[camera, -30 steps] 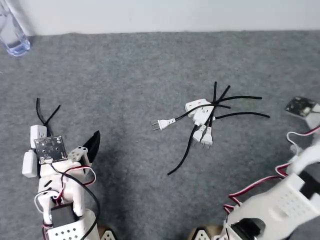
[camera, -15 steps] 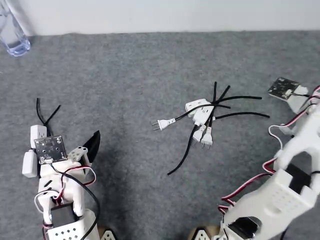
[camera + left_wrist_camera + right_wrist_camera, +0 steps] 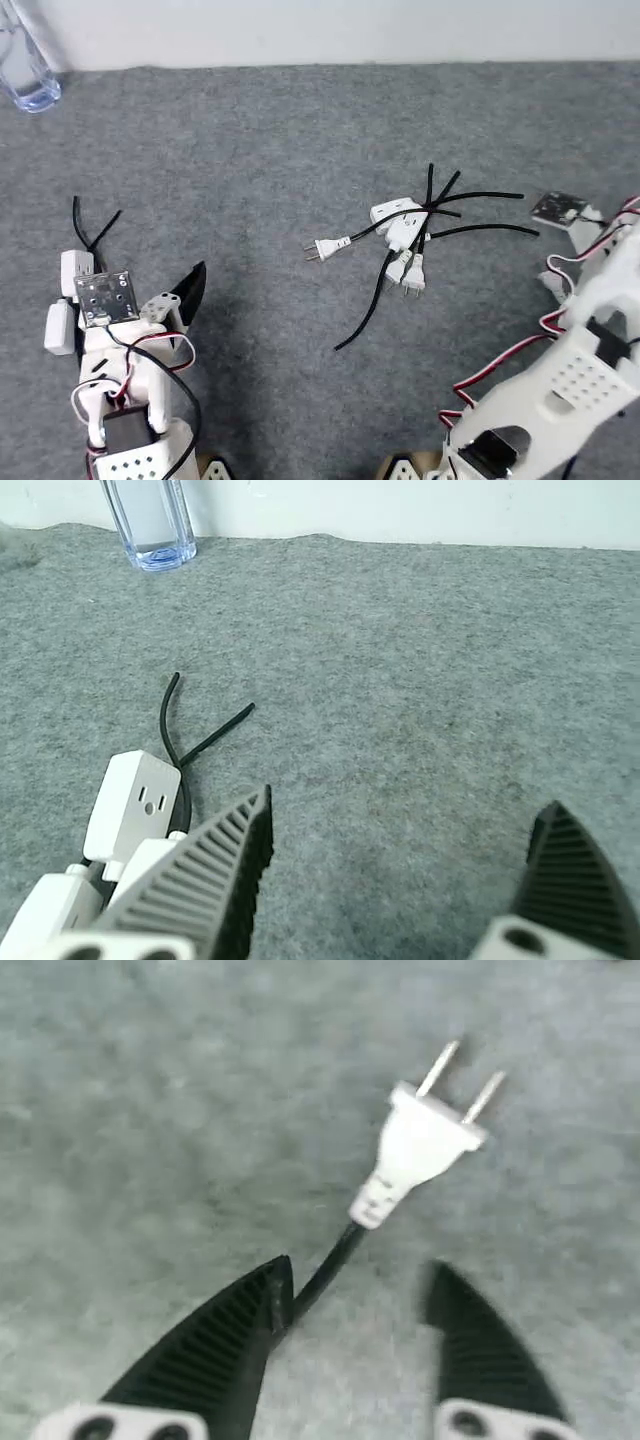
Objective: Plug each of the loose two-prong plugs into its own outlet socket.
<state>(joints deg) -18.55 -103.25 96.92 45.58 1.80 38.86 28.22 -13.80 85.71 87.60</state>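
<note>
Seemingly no plug is seated yet: right gripper [image 3: 360, 1270], fingers apart, straddles the cord [image 3: 325, 1265] of a loose plug [image 3: 425, 1140]; left gripper [image 3: 408, 802], also spread, rests beside an empty outlet socket [image 3: 135, 800].

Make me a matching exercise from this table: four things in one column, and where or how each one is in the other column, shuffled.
Things
1. glass
2. outlet
3. cable bundle
4. right gripper

Place or state
A. beside the left gripper
B. far corner of the mat
C. open, with a plug just ahead
D. middle of the mat

Pairs: 1-B, 2-A, 3-D, 4-C
</note>
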